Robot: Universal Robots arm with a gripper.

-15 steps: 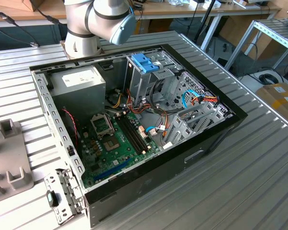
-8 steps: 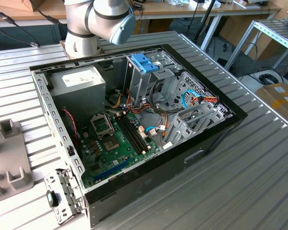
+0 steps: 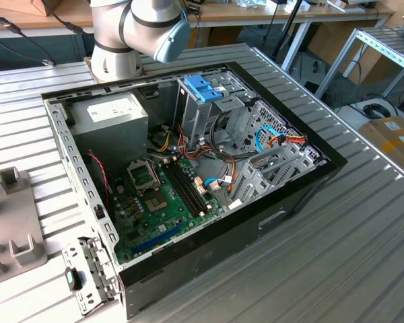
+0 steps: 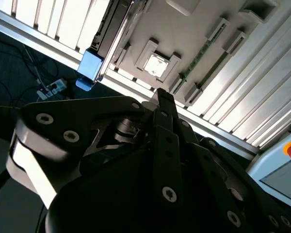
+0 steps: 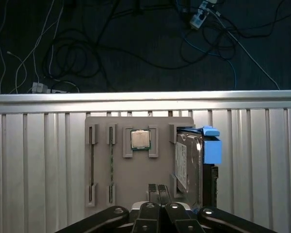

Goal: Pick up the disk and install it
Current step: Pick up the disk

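pickup not begun: hand [image 5: 157, 188] pressed together, empty, over tray [image 5: 136, 180]; disk [image 5: 190, 165] upright at tray edge. grasp needs hand spread.

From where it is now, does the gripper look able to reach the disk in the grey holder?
Probably yes: the disk stands on edge in the grey holder, uncovered, and the gripper, jaws shut, hovers nearby with nothing between.

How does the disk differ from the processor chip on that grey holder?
The disk is long and dark; the processor chip is small, square and silvery. The disk stands on edge in its slot, the chip lies flat in a recess. The disk carries a light-blue plastic rail; the chip has none. Both sit in the grey holder.
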